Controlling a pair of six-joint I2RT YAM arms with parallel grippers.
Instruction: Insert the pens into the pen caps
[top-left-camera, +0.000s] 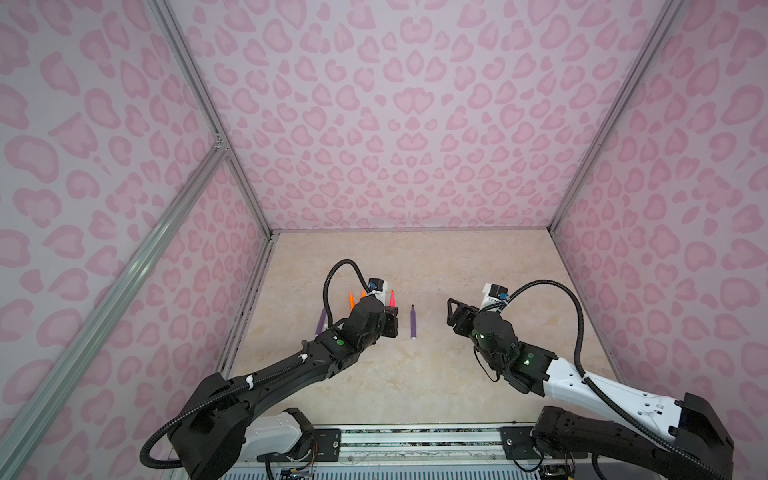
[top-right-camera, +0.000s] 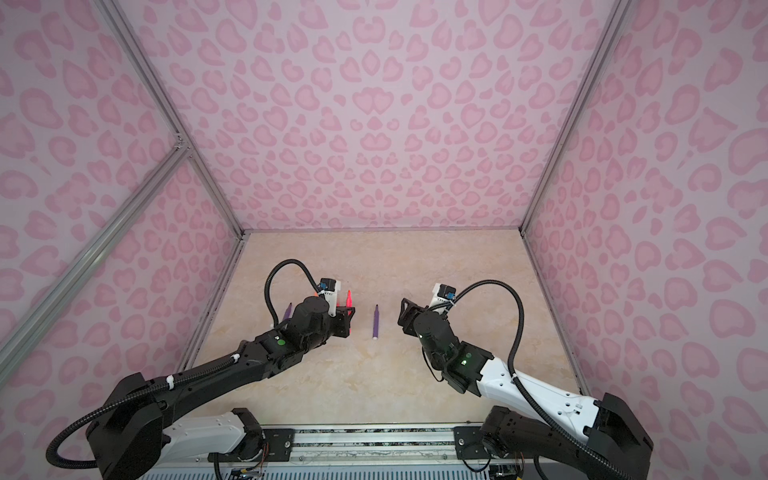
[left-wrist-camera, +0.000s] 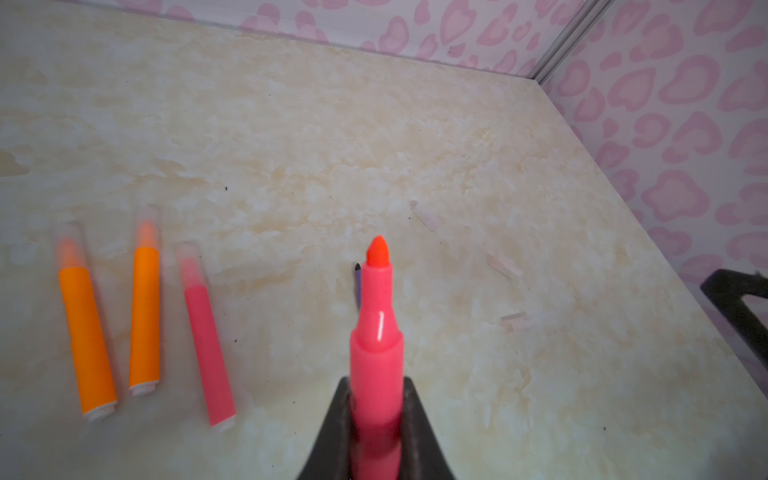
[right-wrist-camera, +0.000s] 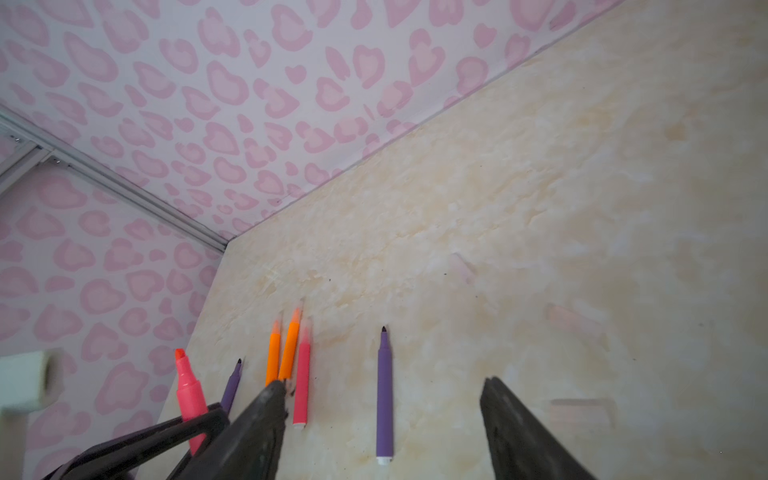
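**Left tool clamped on pink-red pen, right tool apart**

My left tool (left-wrist-camera: 376, 380) is clamped tight on a pink-red pen (left-wrist-camera: 376, 332). The pen's bare tip points toward the back wall. In both top views it sits just left of the middle purple pen (top-left-camera: 413, 322).

That purple pen lies flat on the surface (top-left-camera: 415, 374), uncapped, dark tip toward the back wall too. My right tool (right-wrist-camera: 384, 382) hangs to the right of it, jaws wide apart, nothing between them.

Farther left of the middle purple pen, past the held one, three pens lie side by side. They are a second pink-red pen (left-wrist-camera: 208, 345), an orange pen (left-wrist-camera: 144, 320) and another orange pen (left-wrist-camera: 85, 332). Each looks to have a faint clear cap over its tip.

A second purple pen (right-wrist-camera: 231, 388), bare-tipped, lies left of those.

Three loose caps (left-wrist-camera: 505, 266) lie on the right-tool side of the middle purple pen. They are apart from each other and very faint.
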